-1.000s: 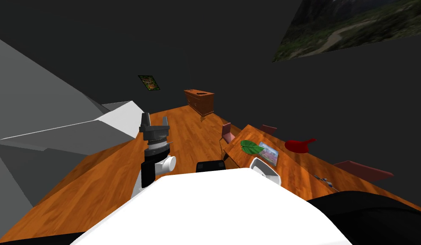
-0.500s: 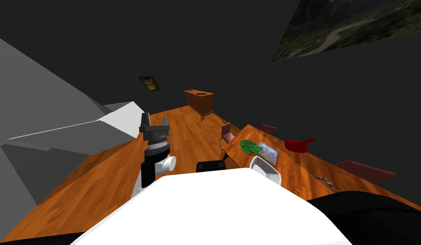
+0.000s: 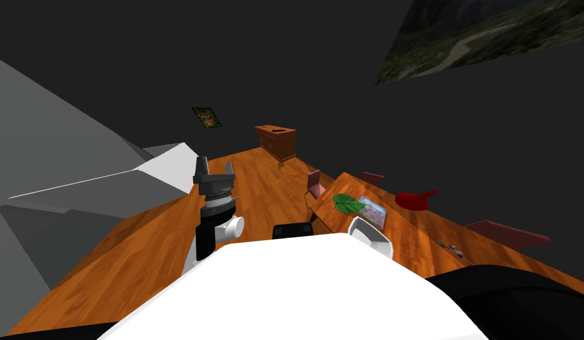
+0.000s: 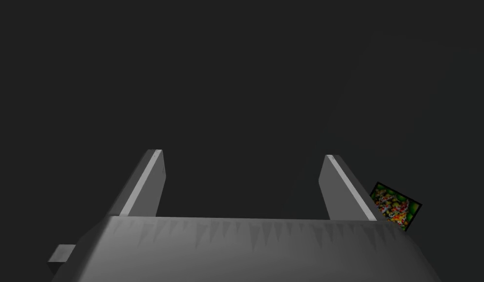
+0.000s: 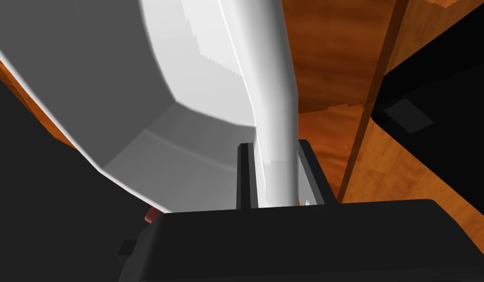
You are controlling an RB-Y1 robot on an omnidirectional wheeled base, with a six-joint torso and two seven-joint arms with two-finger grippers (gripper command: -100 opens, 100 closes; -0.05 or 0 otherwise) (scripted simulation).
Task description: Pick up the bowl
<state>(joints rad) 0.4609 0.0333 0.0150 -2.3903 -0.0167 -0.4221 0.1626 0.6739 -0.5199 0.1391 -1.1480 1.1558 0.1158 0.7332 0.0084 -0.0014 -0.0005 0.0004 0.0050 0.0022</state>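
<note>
little has been moved since a second ago: the whole head picture has been shifted slightly by the head's own motion, and the white bowl (image 3: 372, 235) is found as before at the near edge of the wooden surface (image 3: 414, 236), close to a green leaf (image 3: 348, 204) and a red pan (image 3: 413, 202). whether it rests on the surface cannot be told. the grip is made plain in the right wrist view, where the bowl's rim is clamped between the two fingers of the right pincer (image 5: 274, 144). in the head view the left pincer (image 3: 214, 167) is held upright above the floor (image 3: 166, 248), well apart from the bowl; in the left wrist view its fingers (image 4: 147, 186) are seen spread apart
</note>
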